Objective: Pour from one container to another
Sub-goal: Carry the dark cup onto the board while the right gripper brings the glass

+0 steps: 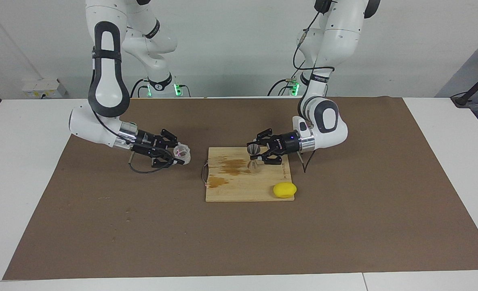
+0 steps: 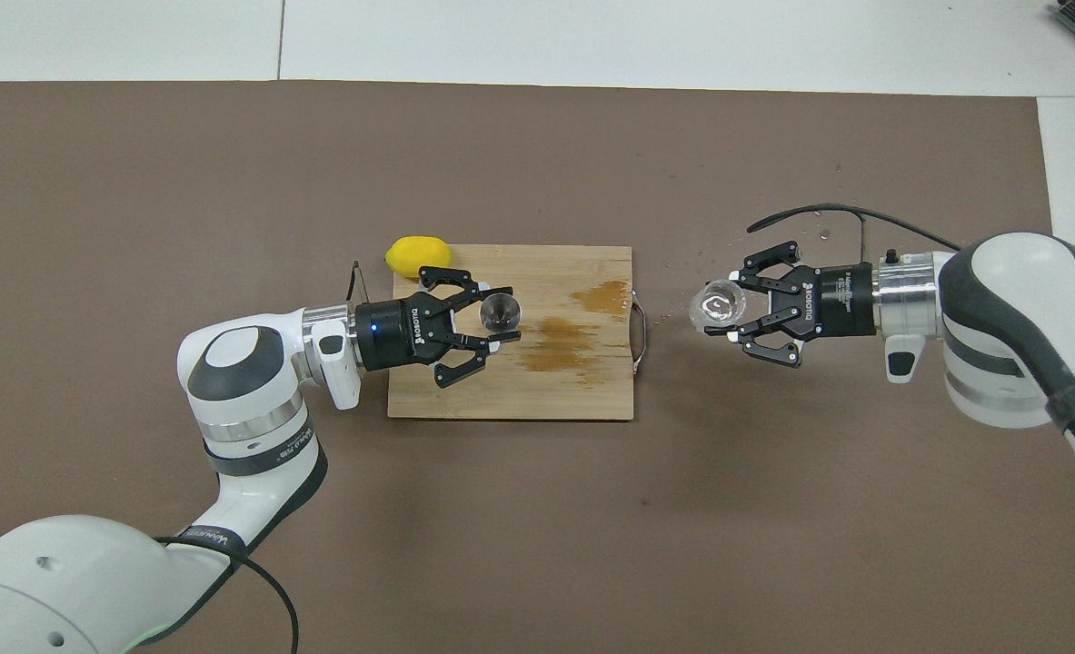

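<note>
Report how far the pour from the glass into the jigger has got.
Done: both vessels are gripped. The left gripper holds the jigger upright over the cutting board; the right gripper holds the glass tumbler over the mat beside the board. Left: bring them together, tip the glass.

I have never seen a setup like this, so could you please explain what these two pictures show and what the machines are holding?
These are two white robot arms at one table, each ending in a two-finger gripper. One picture faces the robots from across the table; the other looks steeply down from above their own end.

On the brown mat lies a stained wooden board, with a lemon at its corner.

The left gripper is shut on a metal jigger, held upright over the board. The right gripper is shut on a glass, over the mat beside the board toward the right arm's end. Glass and jigger are well apart; no pouring yet.
</note>
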`<action>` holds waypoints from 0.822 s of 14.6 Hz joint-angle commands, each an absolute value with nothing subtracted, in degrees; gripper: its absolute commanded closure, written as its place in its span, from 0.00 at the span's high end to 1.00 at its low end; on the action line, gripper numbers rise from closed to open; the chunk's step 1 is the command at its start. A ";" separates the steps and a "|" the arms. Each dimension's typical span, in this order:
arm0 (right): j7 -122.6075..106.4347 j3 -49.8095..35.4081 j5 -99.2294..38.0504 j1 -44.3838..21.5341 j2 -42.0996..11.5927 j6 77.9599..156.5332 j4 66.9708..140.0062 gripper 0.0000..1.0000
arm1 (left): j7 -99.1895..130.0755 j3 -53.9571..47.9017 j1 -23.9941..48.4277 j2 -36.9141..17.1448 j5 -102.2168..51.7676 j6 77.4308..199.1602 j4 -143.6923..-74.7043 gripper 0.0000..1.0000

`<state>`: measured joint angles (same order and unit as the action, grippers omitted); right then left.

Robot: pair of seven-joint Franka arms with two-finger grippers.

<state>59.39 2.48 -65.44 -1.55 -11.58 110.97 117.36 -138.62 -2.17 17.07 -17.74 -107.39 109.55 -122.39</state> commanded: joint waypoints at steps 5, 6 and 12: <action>61.25 2.46 -65.30 -6.93 -10.37 115.84 117.25 0.00 | -145.45 -1.49 18.63 -19.25 -113.29 109.95 -124.28 0.39; 62.22 2.46 -65.30 -7.20 -10.46 115.84 116.81 0.00 | -145.55 -1.49 18.81 -19.68 -113.99 109.86 -124.28 0.39; 69.07 2.55 -65.13 -11.42 -11.69 120.05 114.44 0.00 | -147.30 -1.49 19.78 -20.83 -115.40 110.13 -123.93 0.39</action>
